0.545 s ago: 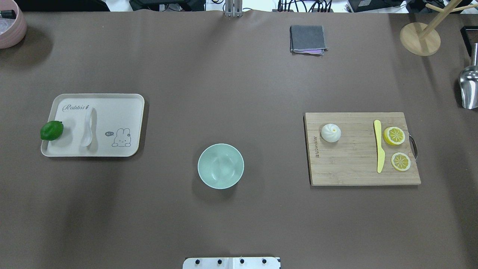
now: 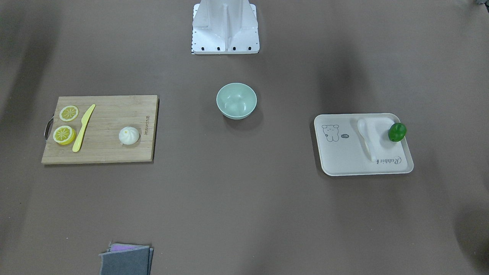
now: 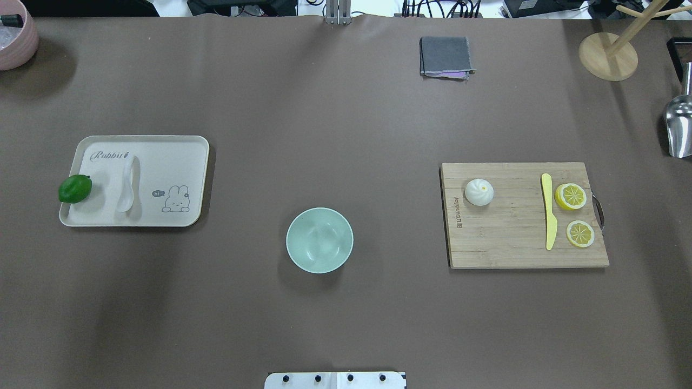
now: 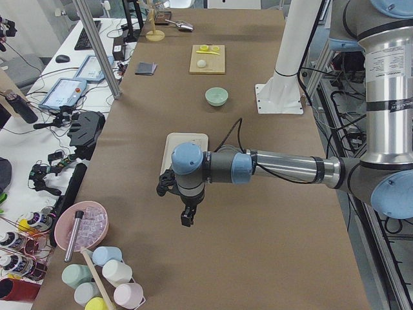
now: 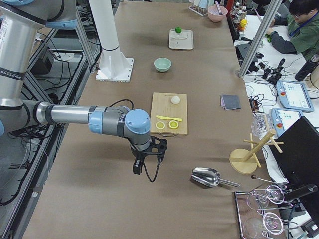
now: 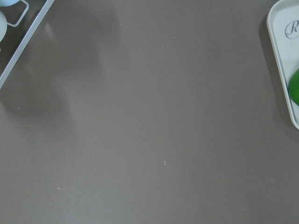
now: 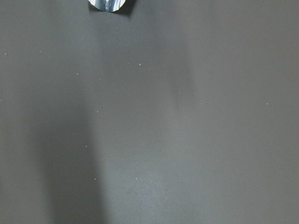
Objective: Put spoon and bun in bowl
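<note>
The white spoon (image 3: pixel 126 186) lies on the cream tray (image 3: pixel 178 162) at the table's left, also seen in the front-facing view (image 2: pixel 366 138). The white bun (image 3: pixel 479 192) sits on the wooden cutting board (image 3: pixel 508 237) at the right. The mint-green bowl (image 3: pixel 319 240) stands empty in the middle, between them. My left gripper (image 4: pixel 186 217) hangs over bare table beyond the tray's outer end, seen only in the exterior left view. My right gripper (image 5: pixel 136 168) hangs over bare table beyond the board, seen only in the exterior right view. I cannot tell whether either is open or shut.
A green lime (image 3: pixel 75 188) sits on the tray's left edge. A yellow knife (image 3: pixel 549 210) and two lemon slices (image 3: pixel 571 196) lie on the board. A grey cloth (image 3: pixel 445 56), wooden stand (image 3: pixel 607 55), metal scoop (image 3: pixel 679 127) and pink bowl (image 3: pixel 16 38) sit at the table's edges.
</note>
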Controlling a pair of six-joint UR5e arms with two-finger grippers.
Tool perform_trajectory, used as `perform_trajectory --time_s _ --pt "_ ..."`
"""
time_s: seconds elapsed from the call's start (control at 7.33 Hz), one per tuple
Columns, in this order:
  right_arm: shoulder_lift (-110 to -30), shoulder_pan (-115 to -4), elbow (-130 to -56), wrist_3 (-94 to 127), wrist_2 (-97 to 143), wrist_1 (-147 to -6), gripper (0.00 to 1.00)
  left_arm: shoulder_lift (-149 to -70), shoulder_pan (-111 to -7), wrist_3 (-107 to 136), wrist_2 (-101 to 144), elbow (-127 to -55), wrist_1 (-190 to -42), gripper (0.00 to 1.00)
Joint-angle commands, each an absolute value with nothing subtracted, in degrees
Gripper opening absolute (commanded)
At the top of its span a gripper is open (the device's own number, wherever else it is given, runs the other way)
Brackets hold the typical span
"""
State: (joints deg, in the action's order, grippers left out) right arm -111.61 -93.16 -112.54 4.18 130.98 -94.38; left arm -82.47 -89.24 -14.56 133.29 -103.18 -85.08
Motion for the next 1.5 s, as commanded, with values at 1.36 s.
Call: perform_trajectory --time_s 1.36 --pt "-103.37 -87.13 -118.57 7.99 142.11 -74.28 0.99 -87.97 -84.49 -1.63 133.95 -104.33 -108.01 0.99"
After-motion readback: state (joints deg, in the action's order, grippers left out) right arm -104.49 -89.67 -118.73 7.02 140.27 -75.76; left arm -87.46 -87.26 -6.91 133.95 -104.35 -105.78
